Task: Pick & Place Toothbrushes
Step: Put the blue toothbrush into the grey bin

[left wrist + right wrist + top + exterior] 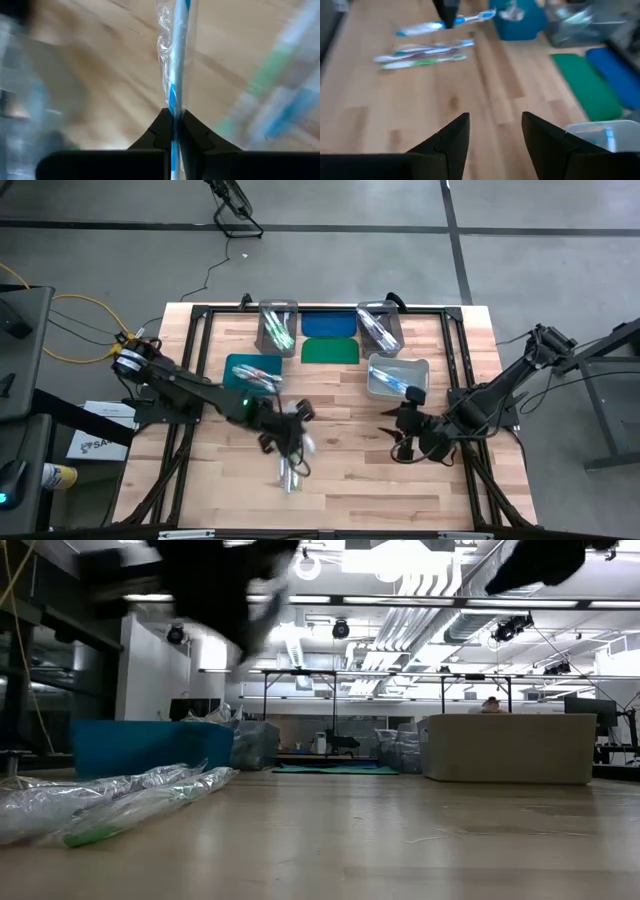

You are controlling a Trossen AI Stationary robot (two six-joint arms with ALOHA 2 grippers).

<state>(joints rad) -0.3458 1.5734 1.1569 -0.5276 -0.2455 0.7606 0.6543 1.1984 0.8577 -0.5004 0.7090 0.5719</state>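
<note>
My left gripper [292, 428] hovers over the table's middle, shut on a blue and white toothbrush [176, 60] in a clear wrapper. In the right wrist view the same toothbrush [470, 19] hangs level above the wood. A few more wrapped toothbrushes [288, 474] lie flat on the table just nearer; they also show in the right wrist view [422, 55] and the low view [120, 802]. My right gripper [400, 436] is open, over bare wood on the table's right side, touching nothing [495, 135]. My left gripper pinches the wrapped toothbrush between its two fingers [162, 127], at about the middle of its handle [457, 20]. The fingers come down from above and lie across it. The toothbrush is lifted clear of the table and sits roughly level.
A teal bin [250, 372] and clear bins [277, 328], [380, 326], [397, 377] hold more toothbrushes in the table's far half. A blue lid [329, 325] and a green lid [329, 351] lie flat between them. A black frame [200, 360] edges the table.
</note>
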